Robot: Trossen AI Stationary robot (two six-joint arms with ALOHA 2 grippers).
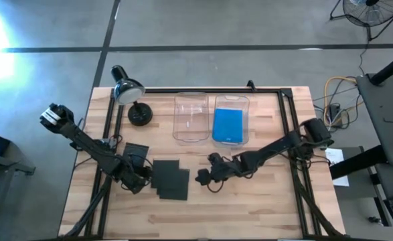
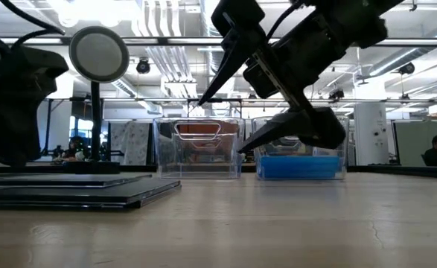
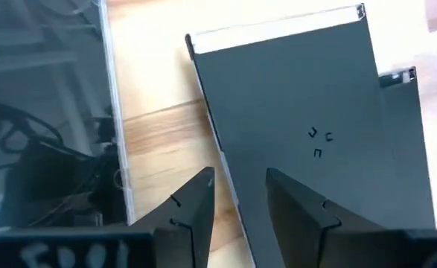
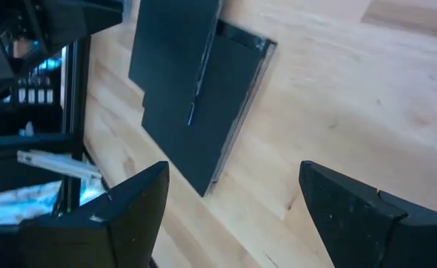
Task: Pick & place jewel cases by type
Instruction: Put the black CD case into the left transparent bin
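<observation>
Dark jewel cases (image 1: 170,179) lie overlapped lower centre, left gripper (image 3: 237,195) narrowly parted over one's edge, gripping nothing; right gripper (image 4: 233,216) wide open, empty, just right of them; blue case (image 1: 227,124) already binned. Next, likely: close on a dark case, carry it to the empty clear bin (image 1: 191,118).

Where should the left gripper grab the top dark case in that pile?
Likely its exposed left edge: the dark case lies flat on overlapping cases, so a thin edge is the only purchase. The left gripper is open and already straddling that edge, so come in low from the left.
</observation>
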